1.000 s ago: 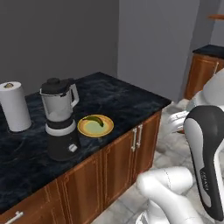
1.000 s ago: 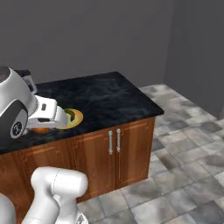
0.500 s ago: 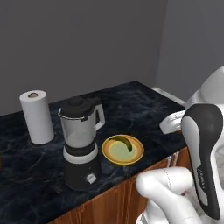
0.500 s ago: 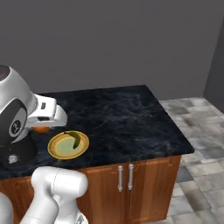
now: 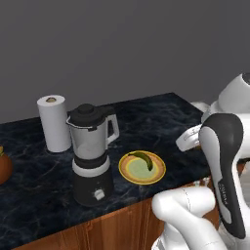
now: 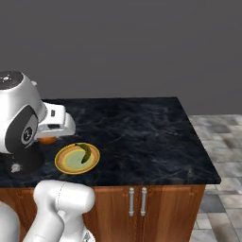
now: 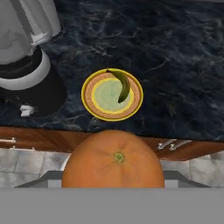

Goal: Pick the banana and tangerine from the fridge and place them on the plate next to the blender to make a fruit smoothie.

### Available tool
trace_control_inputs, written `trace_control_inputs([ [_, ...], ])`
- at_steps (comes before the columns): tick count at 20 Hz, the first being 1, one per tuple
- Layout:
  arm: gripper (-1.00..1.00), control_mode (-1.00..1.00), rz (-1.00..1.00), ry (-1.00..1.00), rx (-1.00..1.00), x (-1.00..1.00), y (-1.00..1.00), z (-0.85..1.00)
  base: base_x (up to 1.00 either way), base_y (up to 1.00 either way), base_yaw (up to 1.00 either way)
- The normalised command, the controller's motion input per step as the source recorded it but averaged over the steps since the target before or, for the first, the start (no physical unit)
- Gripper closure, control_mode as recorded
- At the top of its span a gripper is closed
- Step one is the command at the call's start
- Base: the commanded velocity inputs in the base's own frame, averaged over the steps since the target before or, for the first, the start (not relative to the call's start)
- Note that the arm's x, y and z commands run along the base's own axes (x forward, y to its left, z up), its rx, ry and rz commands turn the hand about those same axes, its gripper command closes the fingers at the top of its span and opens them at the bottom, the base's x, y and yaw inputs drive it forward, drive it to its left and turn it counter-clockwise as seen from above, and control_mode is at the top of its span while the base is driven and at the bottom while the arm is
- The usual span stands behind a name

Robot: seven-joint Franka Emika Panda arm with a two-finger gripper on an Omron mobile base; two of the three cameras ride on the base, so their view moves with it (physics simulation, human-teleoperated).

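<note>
Dark marble desk [image 5: 161, 117] on wood cabinets, grey wall behind; banana [image 7: 123, 85] on plate [image 7: 90, 101] beside blender [image 5: 91, 152]; gripper [image 7: 113, 186] grasping tangerine [image 7: 113, 160].

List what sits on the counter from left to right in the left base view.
Brown-orange round object → paper towel roll → blender → plate with the banana on it.

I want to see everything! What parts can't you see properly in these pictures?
- Gripper fingertips: hand view, covered by the tangerine.
- Tangerine: right base view, mostly behind the white hand.
- Brown-orange thing: left base view, cut by the left edge.
- Blender: hand view, cut by the top-left corner.
</note>
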Motion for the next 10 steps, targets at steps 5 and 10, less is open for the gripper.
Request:
trace_control_inputs([
  [5,1.0,-1.0,0.17,0.15,-0.15,0.81,0.36,-0.86,0.0,0.0,0.0],
  [10,1.0,-1.0,0.22,0.21,0.0,0.89,0.04,-0.74,0.0,0.0,0.0],
])
